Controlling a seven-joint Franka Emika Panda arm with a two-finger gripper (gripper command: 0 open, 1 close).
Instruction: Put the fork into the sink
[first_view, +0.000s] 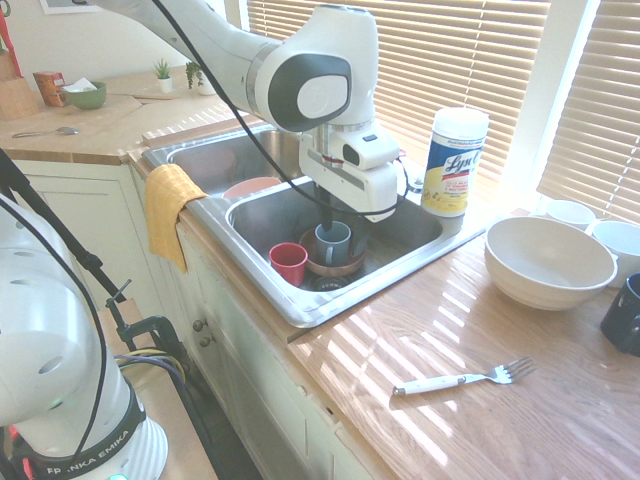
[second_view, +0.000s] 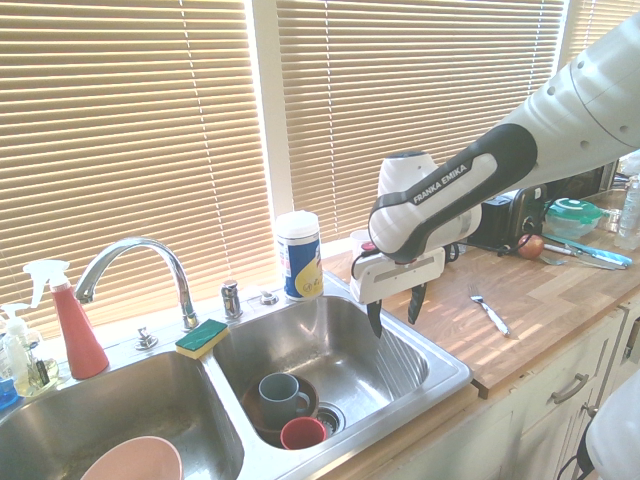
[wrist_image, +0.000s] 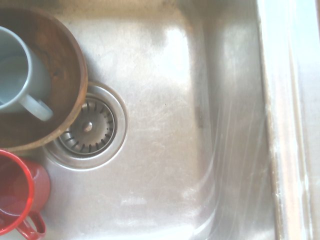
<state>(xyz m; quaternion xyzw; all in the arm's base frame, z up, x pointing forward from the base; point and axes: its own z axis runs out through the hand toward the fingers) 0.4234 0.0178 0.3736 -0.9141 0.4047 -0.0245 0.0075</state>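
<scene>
Wrist view shows only a small patch of the sink (wrist_image: 165, 115): bare steel floor, the round drain strainer (wrist_image: 87, 127), and cut off at the edges a brown bowl (wrist_image: 65, 65) holding a pale blue mug (wrist_image: 20, 75), plus part of a red cup (wrist_image: 20, 195). Neither the fork nor the end effector's fingers appear there. From the first exterior view, the end effector (first_view: 343, 222) hangs over the right-hand basin, its dark fingers partly hidden against the mug and bowl behind them; the second exterior view gives a clearer look, with the end effector (second_view: 396, 308) pointing straight down above the basin's far side, its two fingers spread apart and holding nothing. The arm reaches in from over the desk (first_view: 480, 380), wrist bent so the hand faces down. The fork (first_view: 462, 379) lies flat on the wooden desk, well apart from the sink rim, white handle toward the sink and tines toward the large white bowl (first_view: 548, 262). In the second exterior view the fork (second_view: 489, 312) is small and hard to make out. A yellow cloth (first_view: 170, 212) drapes over the sink's front edge, and a wipes canister (first_view: 455, 162) stands behind the basin.
</scene>
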